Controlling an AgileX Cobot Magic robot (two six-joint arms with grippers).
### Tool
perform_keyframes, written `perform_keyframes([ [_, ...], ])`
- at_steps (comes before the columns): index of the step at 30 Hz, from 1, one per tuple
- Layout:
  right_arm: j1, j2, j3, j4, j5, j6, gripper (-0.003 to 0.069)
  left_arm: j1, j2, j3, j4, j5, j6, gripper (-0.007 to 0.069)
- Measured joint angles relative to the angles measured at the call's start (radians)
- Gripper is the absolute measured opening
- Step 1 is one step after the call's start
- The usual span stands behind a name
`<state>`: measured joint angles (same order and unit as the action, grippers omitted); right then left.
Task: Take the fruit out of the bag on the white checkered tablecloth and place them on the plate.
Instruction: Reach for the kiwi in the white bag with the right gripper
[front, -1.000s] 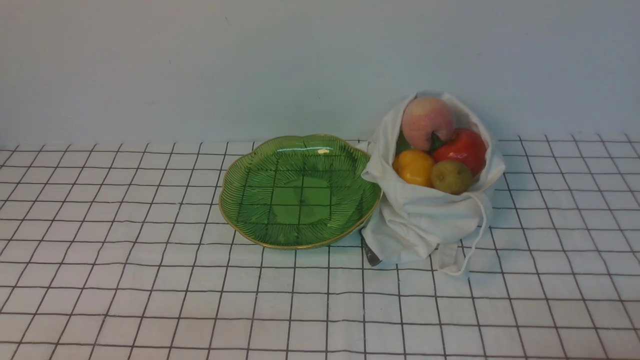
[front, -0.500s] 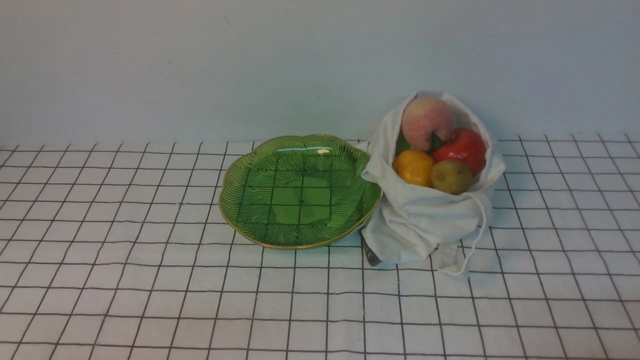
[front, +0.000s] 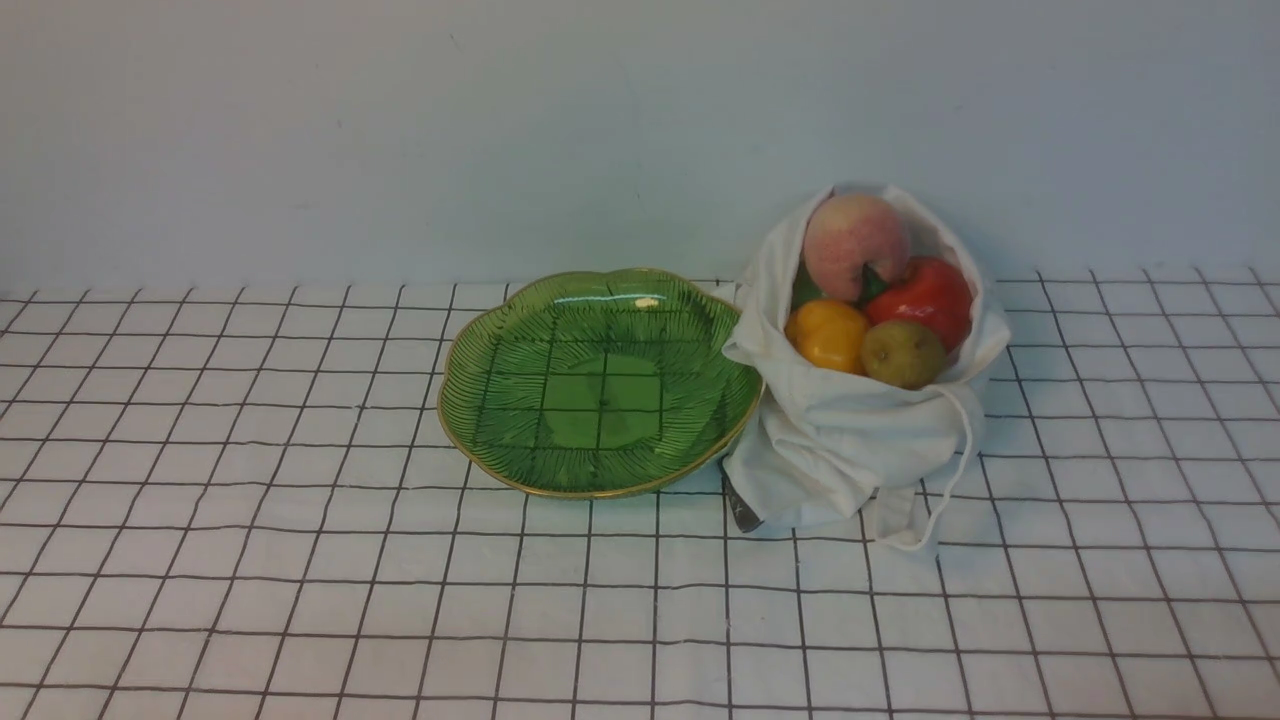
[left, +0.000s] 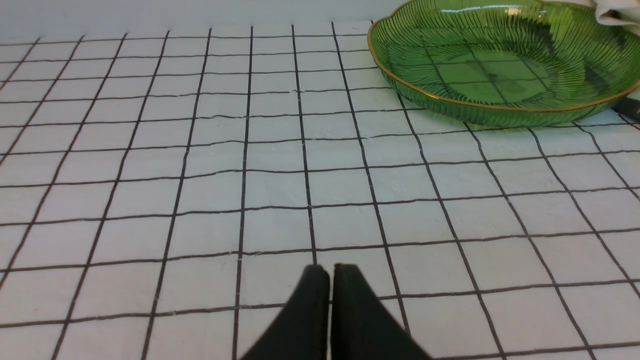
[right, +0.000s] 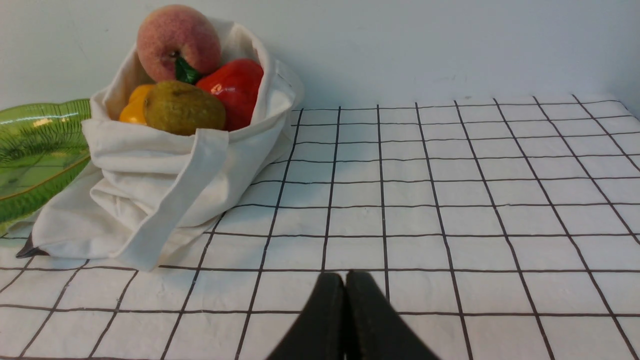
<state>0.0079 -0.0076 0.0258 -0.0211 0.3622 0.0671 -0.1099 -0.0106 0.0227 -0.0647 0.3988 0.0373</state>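
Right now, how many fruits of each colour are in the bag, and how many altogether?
Pink peach: 1
Red fruit: 1
Yellow-orange fruit: 1
Brownish-green fruit: 1
Total: 4 fruits showing in the white bag, 0 on the green plate. Any fruit hidden deeper in the bag cannot be counted.

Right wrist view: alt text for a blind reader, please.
White bag holding a peach, red fruit, yellow fruit and brownish-green fruit, on a checkered tablecloth beside a green plate. The right claw is shut and empty.
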Motion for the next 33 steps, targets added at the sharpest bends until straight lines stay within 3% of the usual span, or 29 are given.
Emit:
perform_keyframes([
  [5,0.0,0.0,0.0,0.029,-0.006,0.025,-0.0015,0.0,0.0,0.0,0.0,0.0,0.0,-0.0008],
  [12,0.0,0.0,0.003,0.58,-0.075,0.315,-0.0015,0.0,0.0,0.0,0.0,0.0,0.0,-0.0008],
  [14,0.0,0.0,0.003,0.685,-0.08,0.341,-0.0015,0.0,0.0,0.0,0.0,0.0,0.0,-0.0008],
  [20,0.0,0.0,0.003,0.782,-0.116,0.333,-0.0015,0.0,0.0,0.0,0.0,0.0,0.0,-0.0008],
  [24,0.0,0.0,-0.084,0.779,-0.118,0.179,-0.0015,0.0,0.0,0.0,0.0,0.0,0.0,-0.0008],
  [28,0.0,0.029,-0.296,0.724,-0.141,-0.09,-0.0015,0.0,0.0,0.0,0.0,0.0,0.0,-0.0008],
  [29,0.0,0.076,-0.362,0.694,-0.128,-0.181,-0.0015,0.0,0.0,0.0,0.0,0.0,0.0,-0.0008],
  [33,0.0,0.256,-0.516,0.593,0.043,-0.306,-0.0015,0.0,0.0,0.0,0.0,0.0,0.0,-0.0008],
])
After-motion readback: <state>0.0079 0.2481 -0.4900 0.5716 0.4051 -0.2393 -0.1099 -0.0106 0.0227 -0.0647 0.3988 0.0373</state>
